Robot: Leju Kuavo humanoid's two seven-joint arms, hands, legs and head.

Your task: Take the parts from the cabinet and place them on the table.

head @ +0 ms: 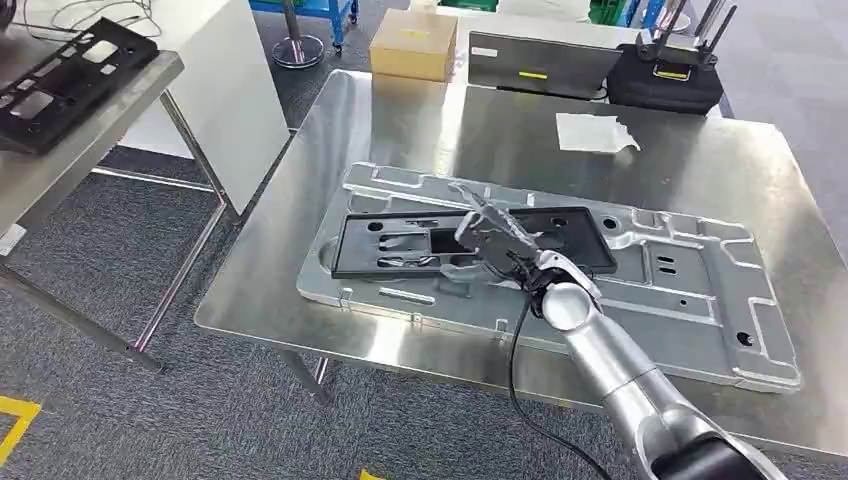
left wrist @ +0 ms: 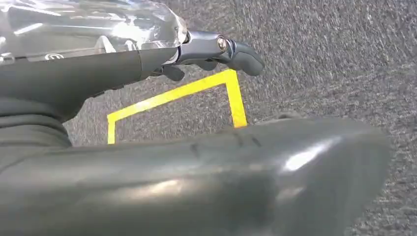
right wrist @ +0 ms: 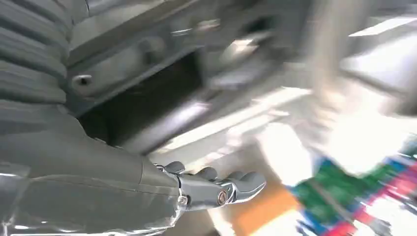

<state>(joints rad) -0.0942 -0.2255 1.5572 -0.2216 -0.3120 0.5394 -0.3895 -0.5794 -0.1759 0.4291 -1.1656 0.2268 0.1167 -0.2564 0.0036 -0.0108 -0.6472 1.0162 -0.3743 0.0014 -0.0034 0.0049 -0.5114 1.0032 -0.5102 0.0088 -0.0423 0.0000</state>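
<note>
Side table: brushed-metal top [head: 60, 165] on thin steel legs at far left, bearing a flat black plastic frame [head: 70, 70] pierced with rectangular cut-outs.
Floor: speckled grey carpet [head: 120, 420] with yellow tape corners.
Left hand [left wrist: 216, 51]: seen from its wrist camera over the carpet and a yellow tape angle [left wrist: 196, 93]; dark fingers extended, nothing in them.
Main table: glossy stainless sheet [head: 420, 130], rounded corners, reflective.
Silver panel [head: 690, 290]: broad stamped metal plate with raised ribs and slots, lying flat on the main table.
Black part [head: 400, 245]: long, flat, matte plastic frame with openings, resting on the silver panel.
Right hand [head: 495, 240]: over the black part's middle; the fingers do not grip it.
Cardboard box [head: 413, 43]: tan, at the table's far edge.
White sheet [head: 595, 132]: crumpled, on the table.
Black case [head: 665, 80]: far right.
</note>
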